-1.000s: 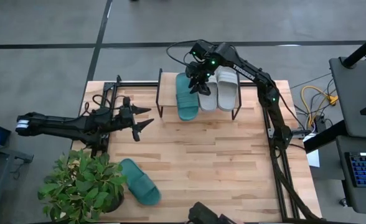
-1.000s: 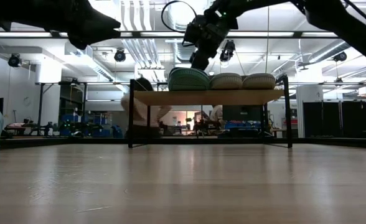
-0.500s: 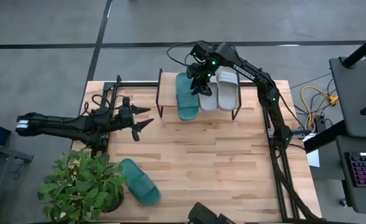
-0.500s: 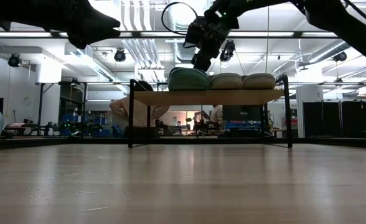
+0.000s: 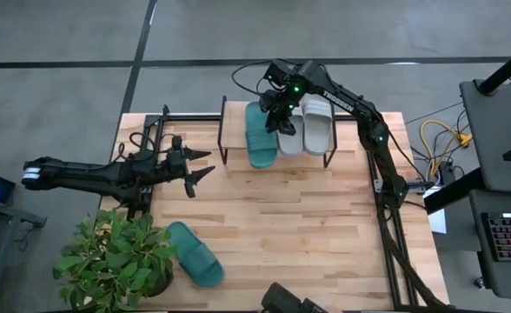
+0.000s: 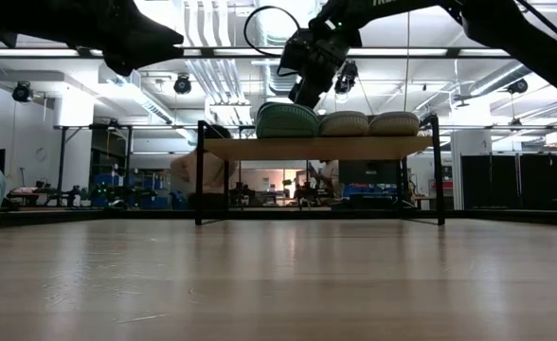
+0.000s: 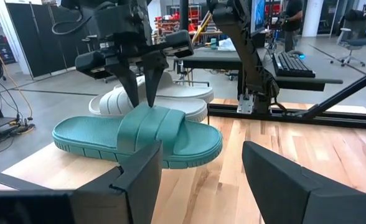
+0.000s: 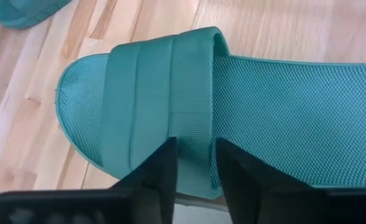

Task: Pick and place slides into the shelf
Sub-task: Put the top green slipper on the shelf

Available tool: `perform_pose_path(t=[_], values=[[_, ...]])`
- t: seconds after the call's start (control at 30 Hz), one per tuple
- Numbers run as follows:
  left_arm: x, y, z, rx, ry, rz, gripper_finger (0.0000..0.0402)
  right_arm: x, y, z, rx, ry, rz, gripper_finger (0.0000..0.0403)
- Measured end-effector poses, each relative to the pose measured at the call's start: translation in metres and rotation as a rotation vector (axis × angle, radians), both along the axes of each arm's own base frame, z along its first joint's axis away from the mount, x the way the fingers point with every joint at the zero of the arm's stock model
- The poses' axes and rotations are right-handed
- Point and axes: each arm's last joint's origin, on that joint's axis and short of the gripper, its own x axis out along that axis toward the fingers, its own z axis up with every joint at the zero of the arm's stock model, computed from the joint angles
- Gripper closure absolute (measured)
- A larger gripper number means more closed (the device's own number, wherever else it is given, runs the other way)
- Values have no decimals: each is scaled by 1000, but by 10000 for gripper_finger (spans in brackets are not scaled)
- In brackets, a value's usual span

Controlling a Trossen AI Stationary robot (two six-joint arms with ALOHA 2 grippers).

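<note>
The shelf (image 5: 235, 130) stands at the table's far edge, and three slides lie on its board. A teal slide (image 5: 260, 135) is leftmost, its toe end past the front edge. Beside it lie two grey slides (image 5: 290, 135) (image 5: 317, 122). My right gripper (image 8: 195, 155) slants down over the teal slide's strap (image 7: 147, 121), fingers a little apart. A second teal slide (image 5: 195, 265) rests sole-down on the table near the front left. My left gripper (image 5: 205, 165) hovers level at the table's left, open and empty. My right gripper comes at the teal slide's strap from above, on the side toward the grey slides (image 8: 192, 146). One fingertip (image 8: 170, 152) stands on each side of a strip of strap. Whether the tips touch it, I cannot tell. The slide lies flat on the shelf board.
A potted plant (image 5: 112, 261) stands at the front left corner, right next to the loose teal slide. Black frame rails run along the table's left and right edges. Bare board shows on the shelf left of the teal slide. A person (image 6: 203, 170) moves in the room behind.
</note>
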Motion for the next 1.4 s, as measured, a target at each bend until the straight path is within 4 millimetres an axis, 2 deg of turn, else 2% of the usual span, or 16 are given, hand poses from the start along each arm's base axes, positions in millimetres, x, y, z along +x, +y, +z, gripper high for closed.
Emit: perform_pose_path(t=[0.2, 0.27, 0.9, 1.4], values=[[1, 0, -1, 0, 5, -1, 194, 1, 1, 0, -2, -4, 2, 377], [1, 0, -2, 0, 10, -1, 194, 1, 0, 0, 4, 0, -10, 389], [0, 0, -3, -1, 20, 0, 194, 0, 2, 4, 115, 54, -202, 394], [0, 0, -2, -1, 18, 0, 194, 2, 19, 17, 92, 67, -250, 394]])
